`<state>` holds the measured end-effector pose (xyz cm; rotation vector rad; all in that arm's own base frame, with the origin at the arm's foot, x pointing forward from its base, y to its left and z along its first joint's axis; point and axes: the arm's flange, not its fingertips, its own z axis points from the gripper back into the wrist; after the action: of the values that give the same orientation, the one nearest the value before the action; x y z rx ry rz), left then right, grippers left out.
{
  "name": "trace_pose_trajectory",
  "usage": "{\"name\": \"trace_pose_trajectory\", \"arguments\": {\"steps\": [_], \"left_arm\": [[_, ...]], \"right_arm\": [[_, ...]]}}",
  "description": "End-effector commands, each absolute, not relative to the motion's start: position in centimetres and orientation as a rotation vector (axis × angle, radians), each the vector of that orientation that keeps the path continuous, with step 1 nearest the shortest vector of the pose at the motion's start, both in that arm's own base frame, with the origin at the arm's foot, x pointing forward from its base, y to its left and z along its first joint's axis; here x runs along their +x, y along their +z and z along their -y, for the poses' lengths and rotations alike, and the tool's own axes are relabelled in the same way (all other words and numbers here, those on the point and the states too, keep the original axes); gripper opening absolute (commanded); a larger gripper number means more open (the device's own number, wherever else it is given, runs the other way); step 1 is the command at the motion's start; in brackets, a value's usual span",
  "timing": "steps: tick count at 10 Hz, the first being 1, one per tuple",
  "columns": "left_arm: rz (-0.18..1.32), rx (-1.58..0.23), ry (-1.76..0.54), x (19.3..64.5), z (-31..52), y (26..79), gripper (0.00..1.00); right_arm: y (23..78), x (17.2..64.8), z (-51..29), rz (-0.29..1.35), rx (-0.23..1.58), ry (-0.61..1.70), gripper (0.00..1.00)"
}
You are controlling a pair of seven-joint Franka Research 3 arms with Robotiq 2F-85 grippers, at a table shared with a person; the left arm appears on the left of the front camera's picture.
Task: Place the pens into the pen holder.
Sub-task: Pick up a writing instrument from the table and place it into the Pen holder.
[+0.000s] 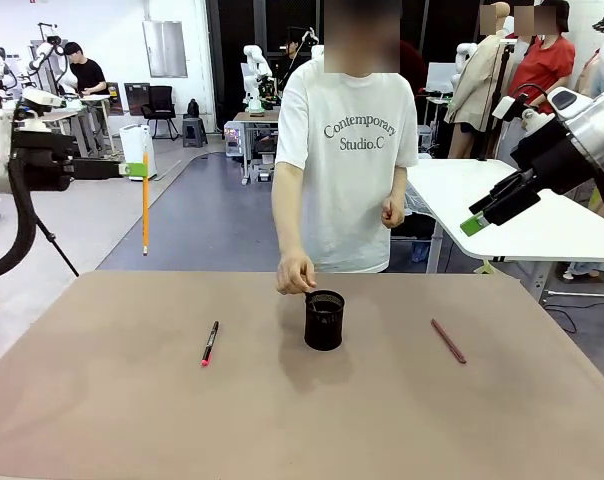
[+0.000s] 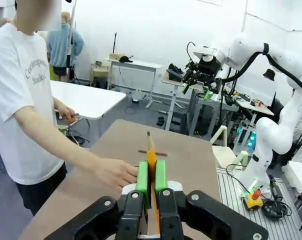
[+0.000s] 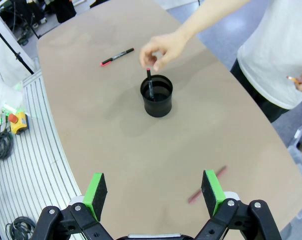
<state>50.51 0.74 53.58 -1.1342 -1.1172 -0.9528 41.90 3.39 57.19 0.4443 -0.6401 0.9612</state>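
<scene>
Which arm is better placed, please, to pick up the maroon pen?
Right: the right pincer is open and empty, on the same side as the maroon pen; the left pincer is shut on the yellow pencil.

Your left gripper (image 1: 134, 169) pinches the yellow pencil (image 1: 145, 210) by its top, hanging straight down. A person's hand (image 1: 295, 275) hovers at the pen holder (image 1: 324, 320), between the black pen (image 1: 210, 343) and the maroon pen (image 1: 448, 341) on the table (image 1: 102, 420).

The holder (image 1: 324, 320) is showing black mesh, the pencil (image 1: 145, 210) yellow-orange, one pen (image 1: 210, 343) black with one red end, the other pen (image 1: 448, 341) maroon, the surface (image 1: 112, 420) tan.
</scene>
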Motion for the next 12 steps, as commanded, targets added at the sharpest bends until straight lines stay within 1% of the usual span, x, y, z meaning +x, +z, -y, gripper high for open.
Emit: {"name": "trace_pose_trajectory", "arguments": {"steps": [1,12], "left_arm": [[1.094,-1.138,-0.95,50.63,-0.44,53.63,0.0],[1.094,-1.138,-0.95,50.63,-0.44,53.63,0.0]], "right_arm": [[57.33,41.92,-3.45,0.65,0.468,0.953,1.0],[57.33,41.92,-3.45,0.65,0.468,0.953,1.0]]}}
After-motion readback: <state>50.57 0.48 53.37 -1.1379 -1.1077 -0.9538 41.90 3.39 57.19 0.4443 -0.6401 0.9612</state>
